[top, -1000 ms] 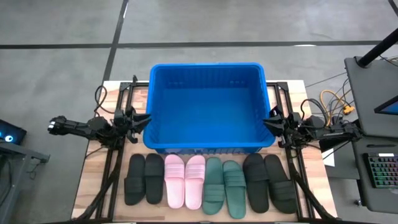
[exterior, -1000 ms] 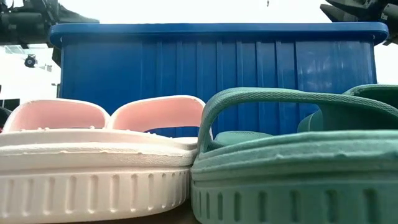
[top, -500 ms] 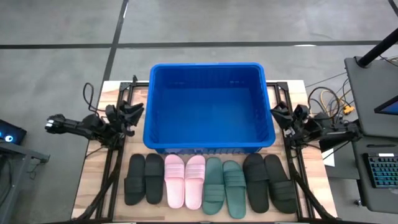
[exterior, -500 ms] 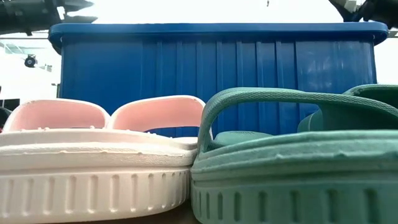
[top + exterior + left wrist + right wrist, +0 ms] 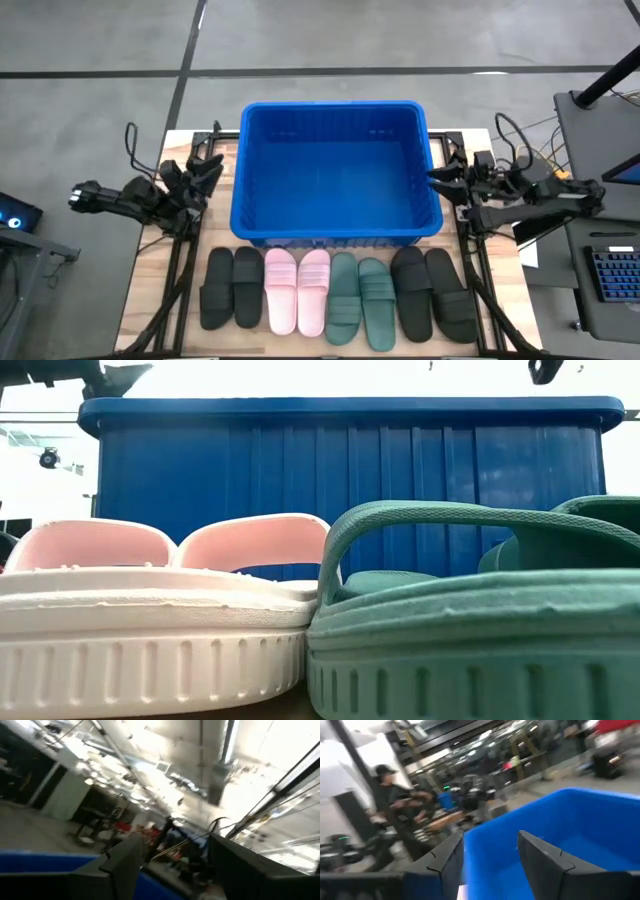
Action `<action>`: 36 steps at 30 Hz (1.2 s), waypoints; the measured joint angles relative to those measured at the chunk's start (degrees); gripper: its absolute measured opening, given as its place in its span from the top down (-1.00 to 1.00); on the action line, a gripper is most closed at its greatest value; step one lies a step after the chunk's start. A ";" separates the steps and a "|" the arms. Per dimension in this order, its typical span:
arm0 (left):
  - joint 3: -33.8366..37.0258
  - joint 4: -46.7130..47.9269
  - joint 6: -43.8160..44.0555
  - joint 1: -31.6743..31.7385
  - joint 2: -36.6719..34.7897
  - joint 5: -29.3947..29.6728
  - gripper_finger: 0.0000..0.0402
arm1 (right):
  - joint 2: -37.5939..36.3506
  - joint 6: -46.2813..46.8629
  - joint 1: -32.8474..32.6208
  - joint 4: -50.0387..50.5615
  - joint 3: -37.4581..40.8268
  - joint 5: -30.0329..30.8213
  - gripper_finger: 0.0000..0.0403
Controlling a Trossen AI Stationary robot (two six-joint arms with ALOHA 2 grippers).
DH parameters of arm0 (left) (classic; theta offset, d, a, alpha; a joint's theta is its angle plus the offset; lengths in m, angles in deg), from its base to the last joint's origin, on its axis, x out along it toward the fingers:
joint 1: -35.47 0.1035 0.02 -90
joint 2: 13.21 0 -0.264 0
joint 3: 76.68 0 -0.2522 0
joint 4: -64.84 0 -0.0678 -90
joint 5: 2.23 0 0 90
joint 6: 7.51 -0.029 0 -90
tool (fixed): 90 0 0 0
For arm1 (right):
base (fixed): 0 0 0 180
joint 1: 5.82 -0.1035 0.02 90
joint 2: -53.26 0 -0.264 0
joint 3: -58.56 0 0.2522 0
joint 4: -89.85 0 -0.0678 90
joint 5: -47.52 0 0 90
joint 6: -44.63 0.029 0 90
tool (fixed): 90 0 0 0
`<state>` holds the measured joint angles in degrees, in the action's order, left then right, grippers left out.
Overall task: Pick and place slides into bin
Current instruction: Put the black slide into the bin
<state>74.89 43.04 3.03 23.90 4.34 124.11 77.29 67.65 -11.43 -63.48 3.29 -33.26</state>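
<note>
Currently both grippers are clear of the load and neither holds anything. Left gripper [image 5: 205, 170] hangs off the left wall of the bin [image 5: 336, 236], fingers spread apart; its wrist view shows two dark fingers [image 5: 122, 862] with a wide gap and nothing between them. Right gripper [image 5: 440, 178] sits just beside the bin's right rim, jaws likewise parted, and its wrist view shows the fingers [image 5: 540, 857] open with only blue bin [image 5: 580, 835] wall and interior beyond.

Bin sits at the far half of the table [image 5: 150, 290], centred between the arms. Its floor reads plain blue from above, no sandal inside as far as I can see.

All eight slides lie in one row along the near edge, soles down, side by side, just in front of the bin's near wall. Left to right: black pair [image 5: 231, 287], pale pink pair [image 5: 297, 290], dark green pair [image 5: 360, 299], second black pair [image 5: 433, 293]. Low view confirms pink slide [image 5: 150, 610] and green slide [image 5: 470, 620] flat on the table, touching, bin [image 5: 350, 490] behind them.

Progress, my read: zero of eight placed, first pick not yet started. Remaining: every slide. Outer black pairs look like the nearest targets for each arm.

A person shows in the room beyond in the right wrist view, blurred, well away from the table.
</note>
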 joint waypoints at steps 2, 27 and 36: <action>-1.60 -0.11 -0.37 0.00 0.13 -3.61 -0.08 | 2.43 -0.03 0.00 0.48 -3.43 -3.93 0.11; -5.41 0.55 -6.78 -0.01 3.41 -5.52 -0.08 | 20.88 8.16 -0.13 34.90 -30.84 -31.66 0.11; -5.32 0.48 -6.43 -0.02 5.32 -1.06 -0.08 | 22.22 13.21 -0.15 53.92 -32.58 -38.34 0.11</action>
<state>69.56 43.51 -3.41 23.88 9.66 123.05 99.51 80.86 -11.58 -9.56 -29.29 -71.60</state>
